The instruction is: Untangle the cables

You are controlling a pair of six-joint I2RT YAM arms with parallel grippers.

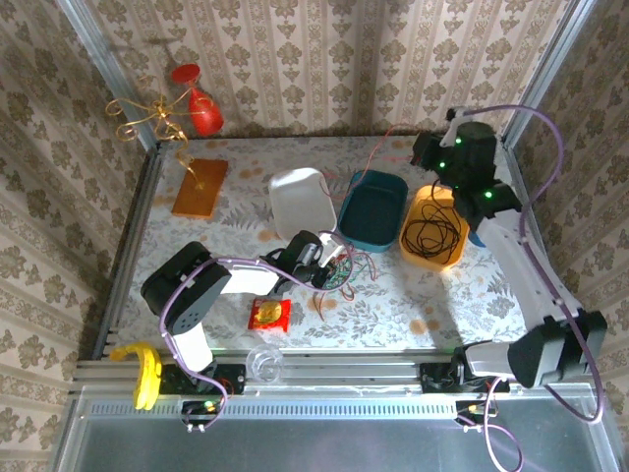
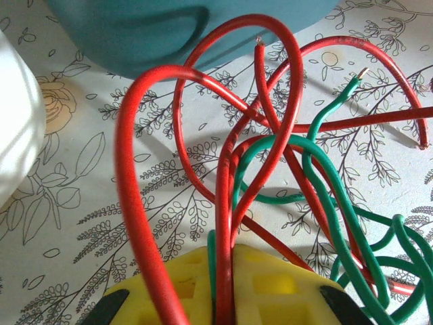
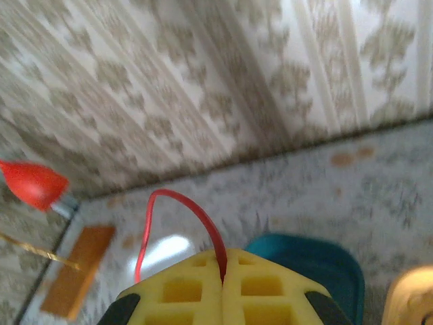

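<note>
As floral cloth (image 1: 393, 295) meets wallpaper (image 1: 324, 59) | left claw (image 2: 222, 284) pinches cables (image 2: 132, 203) | right claw (image 3: 223, 277) pinches red cable (image 3: 172, 193)

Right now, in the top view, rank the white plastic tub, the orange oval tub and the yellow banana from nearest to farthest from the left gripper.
From the left gripper, shut on the tangled cables:
1. white plastic tub, just beyond it.
2. orange oval tub, off to its right.
3. yellow banana, on the near-left rail.

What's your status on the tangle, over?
Left gripper shut on red cable and green cable, tangled together. Right gripper raised, shut on red strand. Black cable coiled in orange bin.
</note>
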